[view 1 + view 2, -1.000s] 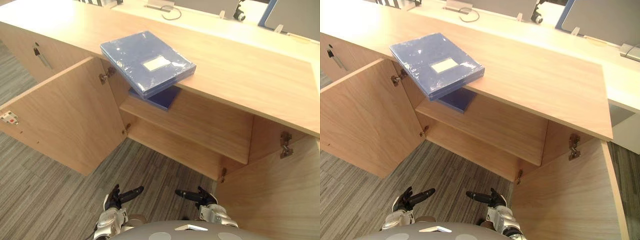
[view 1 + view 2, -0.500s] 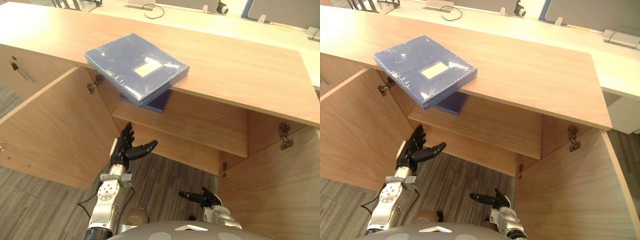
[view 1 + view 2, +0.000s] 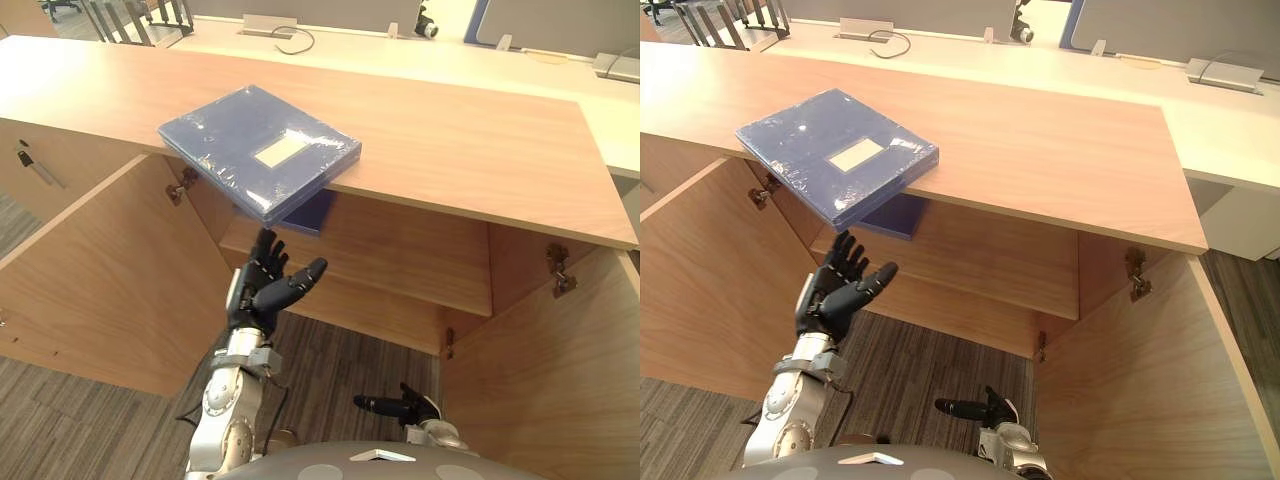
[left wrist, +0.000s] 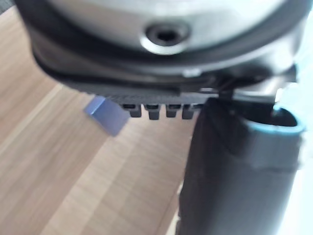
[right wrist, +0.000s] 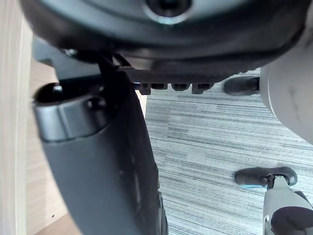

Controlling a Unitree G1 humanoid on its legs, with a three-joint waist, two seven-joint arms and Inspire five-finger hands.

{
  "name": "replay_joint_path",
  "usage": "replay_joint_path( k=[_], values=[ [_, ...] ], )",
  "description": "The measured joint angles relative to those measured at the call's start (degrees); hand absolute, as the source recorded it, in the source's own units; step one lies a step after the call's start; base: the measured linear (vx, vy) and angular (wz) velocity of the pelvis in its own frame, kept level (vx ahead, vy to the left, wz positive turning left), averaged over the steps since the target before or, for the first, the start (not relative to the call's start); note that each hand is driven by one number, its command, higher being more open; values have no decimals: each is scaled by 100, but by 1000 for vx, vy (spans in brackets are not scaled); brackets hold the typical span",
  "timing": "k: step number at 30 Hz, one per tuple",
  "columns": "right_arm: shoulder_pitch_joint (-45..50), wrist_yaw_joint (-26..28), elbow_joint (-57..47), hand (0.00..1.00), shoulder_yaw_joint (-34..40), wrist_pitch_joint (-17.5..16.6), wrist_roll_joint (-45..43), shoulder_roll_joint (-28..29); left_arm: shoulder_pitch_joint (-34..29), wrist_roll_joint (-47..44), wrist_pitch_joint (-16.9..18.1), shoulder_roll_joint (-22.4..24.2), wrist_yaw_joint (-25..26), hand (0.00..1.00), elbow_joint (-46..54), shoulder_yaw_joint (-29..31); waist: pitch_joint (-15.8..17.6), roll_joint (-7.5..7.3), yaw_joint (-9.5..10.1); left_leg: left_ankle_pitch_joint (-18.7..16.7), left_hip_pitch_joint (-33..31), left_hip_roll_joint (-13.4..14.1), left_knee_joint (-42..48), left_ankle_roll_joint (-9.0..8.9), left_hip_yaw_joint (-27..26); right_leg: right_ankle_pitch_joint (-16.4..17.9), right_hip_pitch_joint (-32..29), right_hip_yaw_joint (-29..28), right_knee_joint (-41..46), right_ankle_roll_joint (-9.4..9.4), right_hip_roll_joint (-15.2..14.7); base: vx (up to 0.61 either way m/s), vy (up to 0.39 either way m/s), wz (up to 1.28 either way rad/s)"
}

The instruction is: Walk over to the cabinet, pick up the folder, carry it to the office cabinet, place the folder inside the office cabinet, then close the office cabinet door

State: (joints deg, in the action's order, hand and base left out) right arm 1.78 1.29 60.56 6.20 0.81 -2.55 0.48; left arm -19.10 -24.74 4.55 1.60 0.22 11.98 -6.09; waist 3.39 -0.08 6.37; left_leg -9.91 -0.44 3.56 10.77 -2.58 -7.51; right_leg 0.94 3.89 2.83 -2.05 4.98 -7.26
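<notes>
Pickup step here, nothing grabbed yet. The folder (image 3: pixel 260 150) lies flat on the desk (image 3: pixel 470 150), towards its left end, with one corner poking out over the front edge above the open cabinet. My left hand (image 3: pixel 258 298) is up in front of the cabinet opening, just below that overhanging corner, fingers spread wide and holding nothing. My right hand (image 3: pixel 405 407) hangs low by the floor with its fingers loose and empty too.

My guess for the next move: get the left hand under the overhanging corner with the thumb on top and pinch it, or drag the folder further off the edge first. It looks wide and has a slick plastic wrap, so I'd expect a one-handed pinch to let it tip or slip. Bringing the right hand up to support the other side seems smart.

Other stuff around:
- There's another blue thing (image 3: pixel 312 212) already on the shelf (image 3: pixel 400 270) right under the folder. I can't tell what it is, but it takes up the left end of the shelf.
- The left door (image 3: pixel 110 270) swings out close beside my left arm, and the right door (image 3: pixel 550 370) stands open on the other side, so both box me in a bit.
- A cable (image 3: pixel 290 38) lies at the far edge of the desk, well out of the way.
</notes>
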Motion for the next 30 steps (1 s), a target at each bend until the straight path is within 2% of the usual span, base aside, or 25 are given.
replay_joint_path(
  k=[5,8,9,11,12,14,15,16,21,27,28,30],
  values=[
    [32,66,3,100,-4,6,-13,24,-159,644,2,262,510,100,660,837,-57,-64,20,31,-152,-1,27,-3,6,-25,-151,-4,8,42,-4,-61,-8,0],
    [74,78,19,100,-11,0,-16,30,-162,1266,2,279,838,100,816,1115,-82,-83,39,34,-266,3,77,-7,33,-39,-225,5,7,64,1,-34,-6,4],
    [77,79,21,100,-18,0,-15,36,-154,1791,0,232,1076,100,1010,1230,-92,-103,49,34,-328,3,103,-7,37,-55,-277,5,6,70,0,0,0,0],
    [84,80,18,100,-22,-7,-15,41,-123,2140,0,224,1214,100,1169,1296,-95,-112,48,34,-328,1,108,-7,32,-60,-276,1,4,70,-1,0,0,0],
    [106,78,-13,100,-95,-22,-12,42,60,2870,0,151,1516,100,1409,1408,-102,-126,48,34,-328,2,113,-7,27,-66,-279,-5,4,69,-1,0,0,0],
    [116,75,-33,100,-146,-33,-11,40,178,3336,-5,95,1747,100,1511,1442,-106,-132,41,34,-328,3,114,-7,20,-68,-284,-12,4,69,0,-7,0,-2],
    [117,59,-86,100,-203,-38,-10,53,367,4101,-32,55,2145,100,1790,1579,-111,-141,-16,33,-327,7,112,-7,5,-86,-291,-30,4,66,4,-24,2,-8],
    [123,47,-176,100,-247,-47,-10,58,474,4429,-38,49,2352,100,2050,1706,-115,-147,-40,31,-320,12,110,-7,-17,-106,-299,-52,1,57,8,-25,4,-9],
    [316,-1,-541,100,-537,-57,11,79,792,5738,-139,-221,2862,100,2462,2131,-119,-150,-43,12,-318,55,100,-16,-189,-250,-400,-185,-37,26,45,-38,7,-20],
    [819,110,-1597,100,-1017,-31,224,157,799,6563,-504,-586,2940,100,2441,2270,-119,-155,-196,-27,-395,68,97,-40,-329,-378,-539,-314,-106,19,62,-44,1,-16],
    [901,126,-1853,100,-1109,-20,229,157,804,6615,-505,-704,2941,100,2434,2261,-117,-151,-212,-56,-430,70,106,-84,-333,-403,-597,-320,-108,9,71,-39,-9,-15],
    [1092,175,-2141,100,-1215,3,234,151,814,6616,-506,-835,2940,100,2428,2260,-113,-145,-228,-43,-442,82,107,-64,-354,-427,-648,-321,-109,-2,95,-18,-15,-14]
  ],
)
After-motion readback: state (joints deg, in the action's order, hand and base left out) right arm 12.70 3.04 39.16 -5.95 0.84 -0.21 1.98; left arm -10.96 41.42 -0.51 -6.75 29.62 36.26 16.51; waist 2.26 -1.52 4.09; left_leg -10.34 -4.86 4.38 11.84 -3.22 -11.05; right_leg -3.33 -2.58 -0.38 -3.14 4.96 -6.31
